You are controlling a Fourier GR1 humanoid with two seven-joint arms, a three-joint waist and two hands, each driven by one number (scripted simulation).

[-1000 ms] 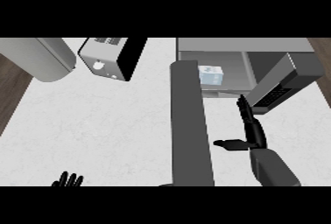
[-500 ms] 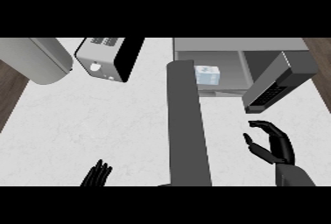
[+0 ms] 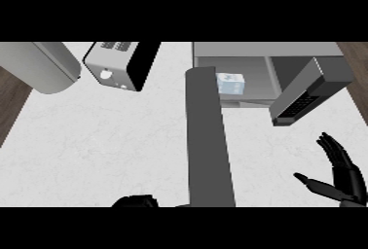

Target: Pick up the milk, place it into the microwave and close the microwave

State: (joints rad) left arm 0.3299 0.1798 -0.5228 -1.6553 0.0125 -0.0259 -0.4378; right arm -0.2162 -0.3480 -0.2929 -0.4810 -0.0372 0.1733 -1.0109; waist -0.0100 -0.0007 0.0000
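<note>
Milk [image 3: 230, 83]: small pale-blue carton, upright in microwave [image 3: 302, 56] | R robot hand [image 3: 343, 174] fingers spread | L robot hand [image 3: 137, 201] can't tell

Counter [image 3: 108, 146]: white, faintly marbled top, fills most of the view.
Toaster [image 3: 119, 63]: black and silver, stands at the counter's back edge, tilted, 1 round knob on its pale front face.
Grey cylinder [image 3: 39, 65]: large, rounded, lies at the back left corner, just beside the toaster.
Floor [image 3: 10, 102]: dark wood, shows past the counter's left edge and at the top right corner.
</note>
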